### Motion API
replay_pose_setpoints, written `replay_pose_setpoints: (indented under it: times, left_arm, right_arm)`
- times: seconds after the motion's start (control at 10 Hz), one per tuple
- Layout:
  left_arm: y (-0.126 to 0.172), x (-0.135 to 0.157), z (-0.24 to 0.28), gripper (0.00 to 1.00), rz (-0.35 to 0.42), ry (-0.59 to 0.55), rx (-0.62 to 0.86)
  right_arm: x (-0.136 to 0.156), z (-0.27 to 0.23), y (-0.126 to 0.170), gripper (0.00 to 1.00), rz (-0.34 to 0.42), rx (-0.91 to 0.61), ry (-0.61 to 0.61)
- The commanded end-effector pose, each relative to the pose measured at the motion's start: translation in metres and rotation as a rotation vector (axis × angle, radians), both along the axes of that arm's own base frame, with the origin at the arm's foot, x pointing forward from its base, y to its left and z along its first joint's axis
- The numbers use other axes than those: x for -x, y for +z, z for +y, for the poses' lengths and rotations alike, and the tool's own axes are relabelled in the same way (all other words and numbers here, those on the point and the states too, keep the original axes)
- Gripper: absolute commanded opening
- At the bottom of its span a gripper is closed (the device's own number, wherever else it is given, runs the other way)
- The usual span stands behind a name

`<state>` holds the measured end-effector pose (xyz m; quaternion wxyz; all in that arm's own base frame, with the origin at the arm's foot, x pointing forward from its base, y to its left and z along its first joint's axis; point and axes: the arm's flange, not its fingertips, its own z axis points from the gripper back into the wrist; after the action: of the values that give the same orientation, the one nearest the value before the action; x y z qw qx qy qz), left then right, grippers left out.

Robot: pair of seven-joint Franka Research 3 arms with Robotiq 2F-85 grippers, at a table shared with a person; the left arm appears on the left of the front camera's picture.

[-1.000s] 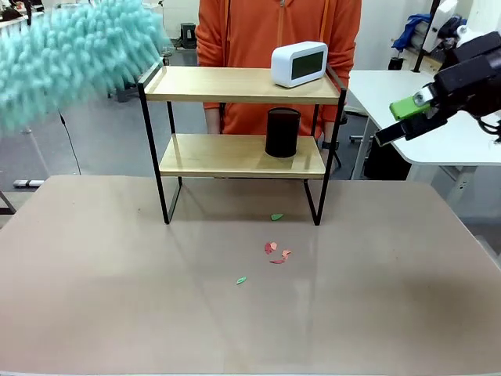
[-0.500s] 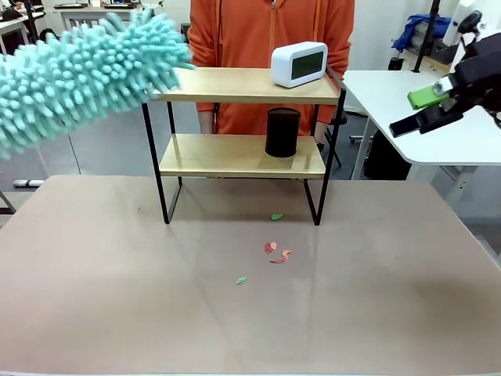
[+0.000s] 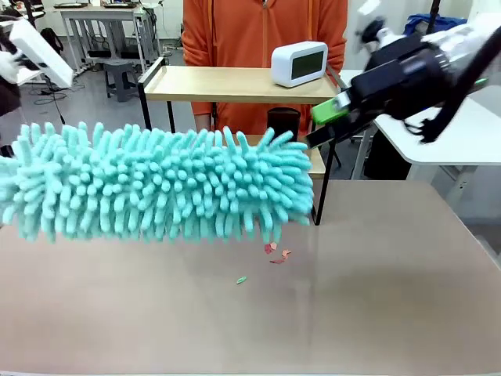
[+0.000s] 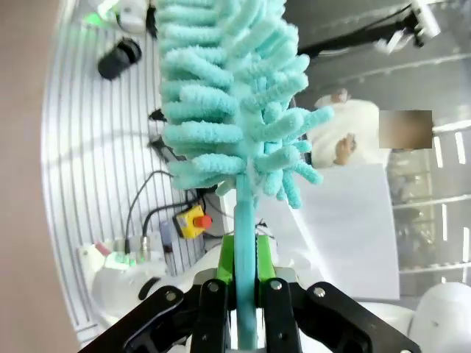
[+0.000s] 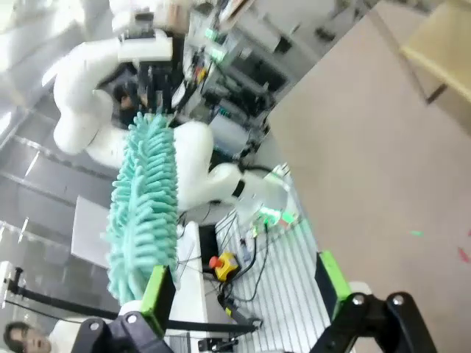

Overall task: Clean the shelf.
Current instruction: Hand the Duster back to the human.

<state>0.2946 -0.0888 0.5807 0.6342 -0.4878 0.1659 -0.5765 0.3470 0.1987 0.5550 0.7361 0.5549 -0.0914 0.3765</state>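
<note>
Shelf (image 3: 235, 84) at the counter's (image 3: 376, 298) far side, just in front of the person in orange (image 3: 262, 31), with a white clock (image 3: 299, 63) on the top board and a black cup (image 3: 283, 119) peeking out on the lower one. Across the front hangs a teal duster (image 3: 160, 184), lying level and hiding the lower board. Left claw (image 4: 244, 294) is clenched on its handle. Right claw (image 5: 246, 283) spread wide and empty, high by the shelf's right end. Small scraps (image 3: 275, 252) dot the counter.

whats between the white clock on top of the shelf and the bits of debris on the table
In the front view, the black cylindrical cup on the shelf's lower board, and the tip of the teal duster, lie between the clock and the debris.
</note>
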Motion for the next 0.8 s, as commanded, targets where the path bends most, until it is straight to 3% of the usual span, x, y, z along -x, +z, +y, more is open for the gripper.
replay_pose_setpoints:
  times: [0.0,0.3,0.7]
  left_arm:
    - [0.011,-0.018,-0.005,0.13,-0.010,-0.064,-0.087]
    - [-0.003,-0.038,-0.053,0.13,-0.040,-0.056,-0.201]
    - [-0.006,-0.059,-0.085,0.13,-0.019,0.058,-0.075]
  right_arm:
    - [0.001,0.020,0.004,1.00,0.066,0.055,0.088]
    - [0.012,0.043,-0.004,1.00,0.138,0.076,0.151]
    - [0.029,0.045,-0.018,1.00,0.118,0.151,0.184]
